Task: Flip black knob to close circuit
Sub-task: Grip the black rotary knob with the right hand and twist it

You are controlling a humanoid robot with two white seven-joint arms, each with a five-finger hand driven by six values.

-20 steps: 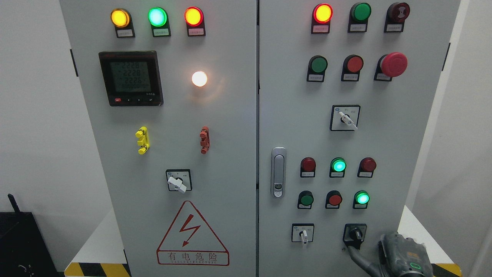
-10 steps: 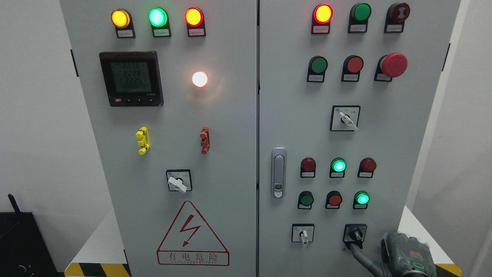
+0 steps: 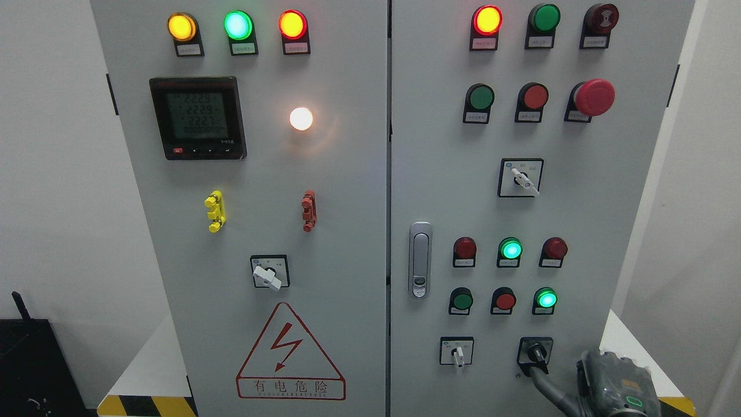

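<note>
1. A pale wall stands behind a grey cabinet with two doors, which rests on a white surface edged with yellow and black stripes.
2. A black box sits at the lower left, beside the cabinet.
3. The left door carries three lit lamps along its top, yellow, green and red.
4. Below them are a meter with a lit display and a glowing white lamp.
5. Lower still are a yellow clip, a red clip, a white switch and a red warning triangle.
6. The right door has a latch near its left edge.
7. Along its top are a lit red lamp, an unlit green one and a dark buzzer.
8. A red mushroom button sits at the right end of the next row.
9. The black knob is at the bottom right of the right door, on a black square plate, its pointer aimed down and slightly right.
10. A white selector sits to its left.
11. The right hand shows at the lower right corner, below and right of the knob.
12. One finger reaches up toward the knob, its tip just below the plate; whether it touches cannot be told.
13. The hand holds nothing, and its other fingers are cut off by the edge.
</note>
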